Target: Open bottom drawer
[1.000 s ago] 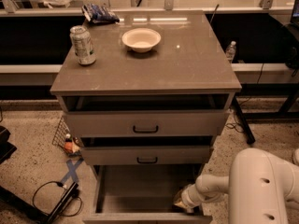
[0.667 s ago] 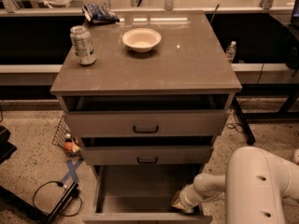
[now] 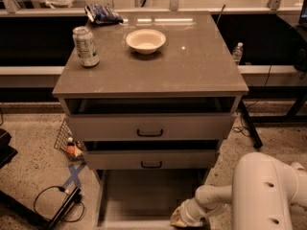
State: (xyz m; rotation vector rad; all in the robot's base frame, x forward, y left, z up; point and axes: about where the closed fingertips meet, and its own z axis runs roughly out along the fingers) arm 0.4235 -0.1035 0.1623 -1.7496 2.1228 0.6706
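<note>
Bottom drawer [image 3: 146,198] is sitting pulled well out at the foot of the cabinet [image 3: 225,83], with its plain grey inside showing. Its front edge is running along the bottom of the view.

Gripper [image 3: 184,217] is hanging low at the drawer's front right corner, with the white arm [image 3: 268,190] coming in from the lower right. Gripper opening: can't tell, the tip is facing away and partly cut off by the frame edge. It's reading as right against the drawer's corner, but contact isn't confirmable, and nothing is visibly being held.

Middle drawer [image 3: 151,159] and top drawer [image 3: 149,127] are both sticking out slightly, with dark gaps showing above each front.

On the cabinet top, a soda can [image 3: 86,46] is standing upright at the left and a white bowl [image 3: 146,40] is sitting near it toward the centre. A blue snack bag [image 3: 103,13] is lying at the back left edge.

On the floor to the left, a blue tape cross [image 3: 74,176] and a black cable [image 3: 53,202] are lying beside the cabinet.
</note>
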